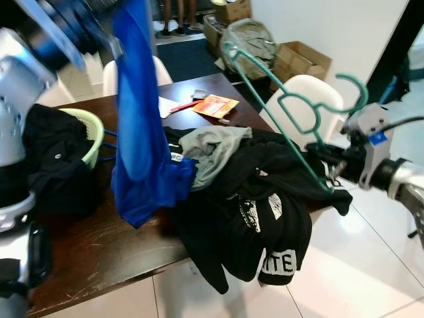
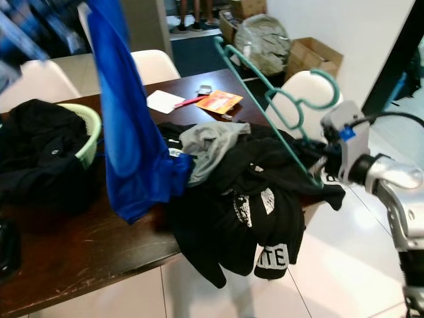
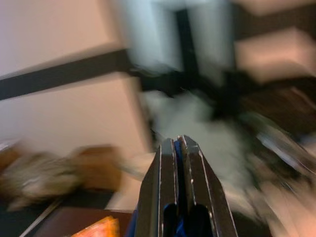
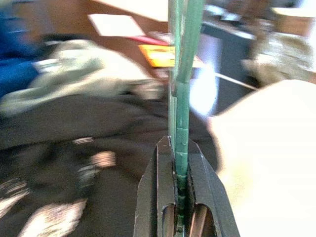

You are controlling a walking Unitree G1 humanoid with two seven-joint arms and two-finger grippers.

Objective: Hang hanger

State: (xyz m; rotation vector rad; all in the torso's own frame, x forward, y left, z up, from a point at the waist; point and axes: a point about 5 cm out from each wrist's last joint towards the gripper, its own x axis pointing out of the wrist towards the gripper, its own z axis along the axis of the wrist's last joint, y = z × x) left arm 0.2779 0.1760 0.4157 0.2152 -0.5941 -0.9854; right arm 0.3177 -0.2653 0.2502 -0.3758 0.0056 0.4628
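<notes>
We see a table (image 1: 99, 258) w/ a pile of clothes (image 1: 258, 199) on its right side, spilling over the edge. A basket (image 1: 93, 132) sits on the left w/ clothes in it. Papers (image 1: 215, 105) lie at the back. Chairs (image 1: 301, 99) stand behind & right; boxes (image 1: 301, 59) farther back.
</notes>
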